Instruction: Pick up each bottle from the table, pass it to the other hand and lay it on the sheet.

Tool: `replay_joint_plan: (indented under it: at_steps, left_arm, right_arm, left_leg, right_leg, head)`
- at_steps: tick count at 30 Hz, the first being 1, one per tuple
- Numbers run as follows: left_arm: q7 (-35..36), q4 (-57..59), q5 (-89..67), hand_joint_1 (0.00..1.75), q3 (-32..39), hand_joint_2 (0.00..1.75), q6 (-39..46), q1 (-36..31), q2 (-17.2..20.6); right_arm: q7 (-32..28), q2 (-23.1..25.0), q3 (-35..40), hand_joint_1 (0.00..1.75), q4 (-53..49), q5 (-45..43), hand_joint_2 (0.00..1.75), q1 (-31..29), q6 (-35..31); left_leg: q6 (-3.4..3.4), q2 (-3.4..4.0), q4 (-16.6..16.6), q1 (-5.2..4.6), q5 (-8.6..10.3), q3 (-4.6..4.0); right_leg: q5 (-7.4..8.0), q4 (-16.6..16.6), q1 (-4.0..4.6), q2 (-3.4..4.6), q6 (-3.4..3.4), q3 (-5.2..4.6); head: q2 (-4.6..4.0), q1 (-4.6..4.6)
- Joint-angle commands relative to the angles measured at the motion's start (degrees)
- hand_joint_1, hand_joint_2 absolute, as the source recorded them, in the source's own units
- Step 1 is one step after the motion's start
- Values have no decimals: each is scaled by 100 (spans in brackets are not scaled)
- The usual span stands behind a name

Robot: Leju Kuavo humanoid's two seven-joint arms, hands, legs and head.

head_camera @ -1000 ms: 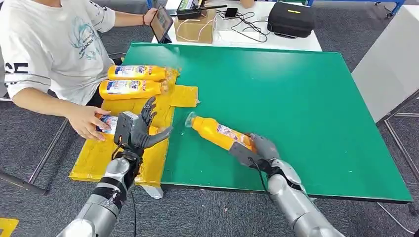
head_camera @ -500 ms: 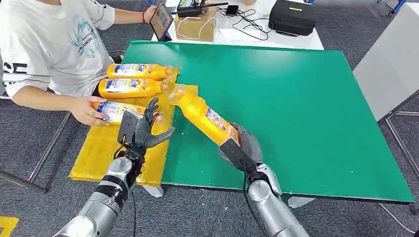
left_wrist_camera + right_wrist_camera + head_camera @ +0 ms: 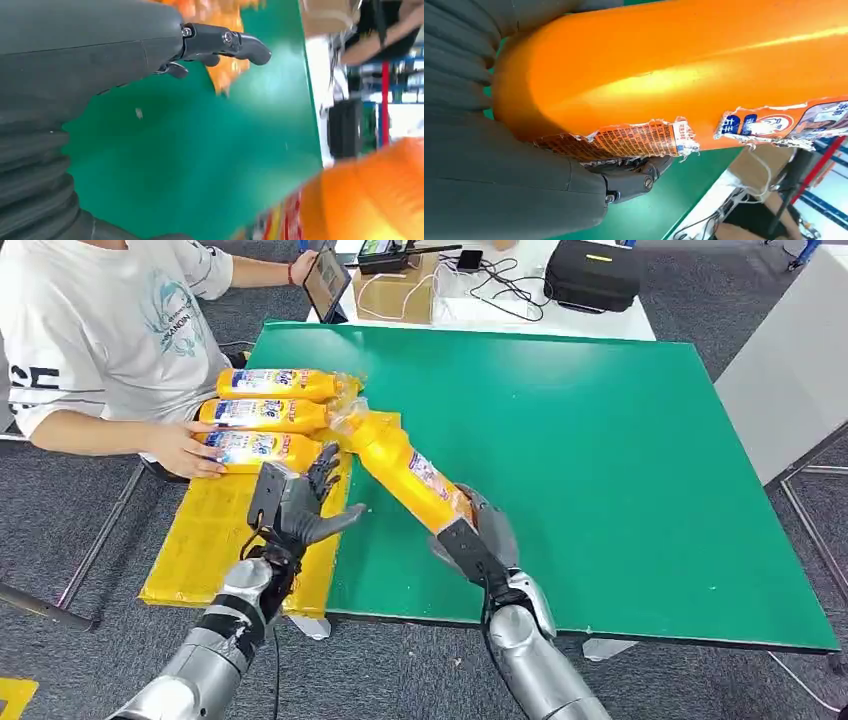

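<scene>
1. Above the green table [image 3: 620,460], the orange bottle [image 3: 405,468] was held by its base in the right hand [image 3: 478,540], cap end slanted toward the left hand [image 3: 300,508], which was spread wide and held nothing.
2. Three bottles [image 3: 262,415] lay on the yellow sheet [image 3: 205,540], a person's hand [image 3: 188,452] resting on the nearest; judged, the handover and laying down remained.
3. Labels were blue, white and red; the torn one's print was unreadable.

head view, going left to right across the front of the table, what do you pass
yellow sheet → left robot hand → orange bottle held by the right robot hand → bare green tabletop
</scene>
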Motion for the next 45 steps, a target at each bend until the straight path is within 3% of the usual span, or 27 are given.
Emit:
replay_joint_plan:
  at_steps: [1, 16, 38, 45]
  left_arm:
    - [254, -84, 722, 0, -842, 175, -714, -89, 69]
    - [334, -258, 1064, 0, -1223, 175, -853, -169, 84]
    - [333, -253, 1078, 0, -1235, 175, -845, -163, 90]
    - [366, -236, 1140, 0, -1296, 175, -843, -196, 65]
  right_arm:
    - [-199, 177, 458, 175, 770, -302, 175, -463, -74]
    - [-300, 275, 579, 175, 1255, -305, 175, -613, -221]
    - [-325, 275, 576, 175, 1294, -320, 175, -627, -229]
    - [-334, 397, 740, 175, 1733, -173, 175, -728, -206]
  left_leg:
    - [-9, 7, 8, 8, -20, 32]
    - [-4, -1, -1, 3, -4, 3]
    - [-7, -3, 4, 6, -11, 16]
    - [-5, -2, 1, 4, -7, 8]
  right_leg:
    - [-18, 4, 9, 2, -12, 33]
    - [-3, -2, 3, -4, -6, 7]
    - [-11, 0, 7, -8, -9, 20]
    - [-7, -1, 4, -6, -7, 11]
  head:
    - [0, 0]
    - [0, 0]
    - [0, 0]
    - [2, 0]
